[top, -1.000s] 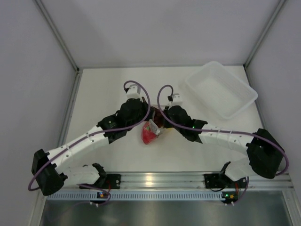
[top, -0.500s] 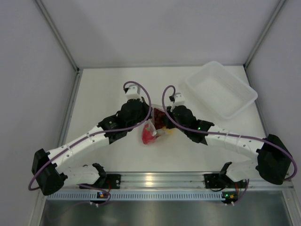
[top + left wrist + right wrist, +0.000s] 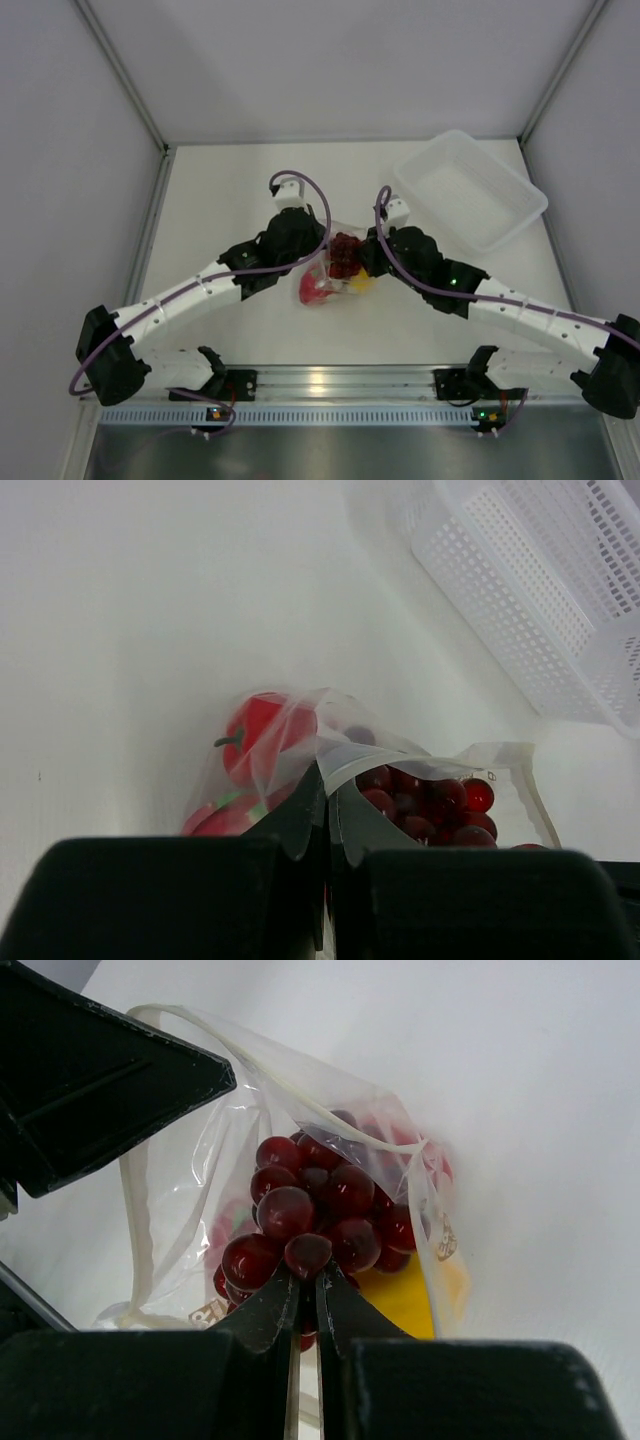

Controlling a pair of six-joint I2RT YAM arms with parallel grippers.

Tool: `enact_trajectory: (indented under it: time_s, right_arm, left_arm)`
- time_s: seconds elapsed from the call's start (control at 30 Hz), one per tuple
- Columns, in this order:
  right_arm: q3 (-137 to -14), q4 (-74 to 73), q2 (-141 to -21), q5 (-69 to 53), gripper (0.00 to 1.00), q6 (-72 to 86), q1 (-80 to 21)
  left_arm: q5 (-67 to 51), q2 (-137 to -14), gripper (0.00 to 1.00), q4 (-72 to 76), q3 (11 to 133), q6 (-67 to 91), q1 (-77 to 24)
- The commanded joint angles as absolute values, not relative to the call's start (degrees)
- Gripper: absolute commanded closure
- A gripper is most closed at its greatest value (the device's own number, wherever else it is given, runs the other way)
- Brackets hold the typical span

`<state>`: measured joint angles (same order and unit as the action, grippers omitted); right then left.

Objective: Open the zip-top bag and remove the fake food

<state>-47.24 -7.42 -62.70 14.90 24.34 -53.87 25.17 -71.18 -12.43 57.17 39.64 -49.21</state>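
Left gripper, pinching a lip of the crinkly clear zip-top bag, and right gripper, holding the grape bunch, have drawn apart. Mouth now open, dark purple plastic grape bunch exposed; removal under way.

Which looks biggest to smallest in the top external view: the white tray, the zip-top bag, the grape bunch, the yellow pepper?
1. white tray
2. zip-top bag
3. grape bunch
4. yellow pepper, though only part of it shows, so its place is unsure.
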Motion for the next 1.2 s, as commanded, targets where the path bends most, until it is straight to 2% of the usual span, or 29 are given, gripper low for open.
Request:
enact_trajectory:
  time_s: [0.0,0.37,1.17]
  right_arm:
    - [-50.6,-8.7,-59.5,16.5,1.0,22.2,-54.8]
    - [-53.6,-12.4,-53.8,13.5,1.0,20.2,-54.8]
    - [-67.6,-22.6,-54.1,15.4,1.0,16.3,-51.7]
  left_arm:
    - [27.6,-71.2,1.0,-9.4,59.5,38.6,-49.1]
    - [25.9,-74.4,1.0,-9.4,60.4,39.0,-49.2]
    - [26.0,-75.3,1.0,-9.5,60.6,40.3,-49.1]
